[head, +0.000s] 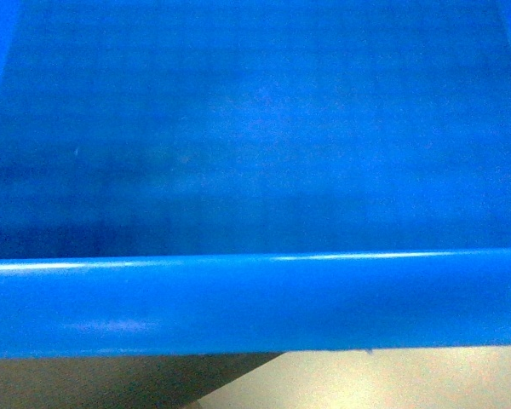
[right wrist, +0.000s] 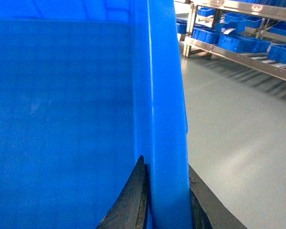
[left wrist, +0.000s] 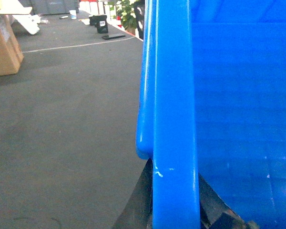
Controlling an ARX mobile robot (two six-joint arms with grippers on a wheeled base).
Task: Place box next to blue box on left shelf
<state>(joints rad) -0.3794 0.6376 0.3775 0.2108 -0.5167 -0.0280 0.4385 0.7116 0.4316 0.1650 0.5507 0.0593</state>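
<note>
The box [head: 255, 128], a large open-top blue crate with a grid-embossed floor, fills the head view, and its thick near rim [head: 255, 302] runs across the bottom. My left gripper [left wrist: 174, 172] is shut on the box's left rim [left wrist: 174, 95], one dark finger on each side of the wall. On the opposite rim [right wrist: 164, 86] my right gripper [right wrist: 166, 164] is shut the same way. The box hangs above the floor. A metal shelf rack [right wrist: 238, 47] holding several small blue boxes [right wrist: 243, 44] stands at the far right. I cannot tell whether it is the left shelf.
A dark floor mat [left wrist: 62, 133] lies left of the box. A cardboard carton [left wrist: 4, 47], black items [left wrist: 101, 24] and a plant [left wrist: 128, 14] sit at its far end. Pale grey floor [right wrist: 238, 129] stretches between the box and the rack.
</note>
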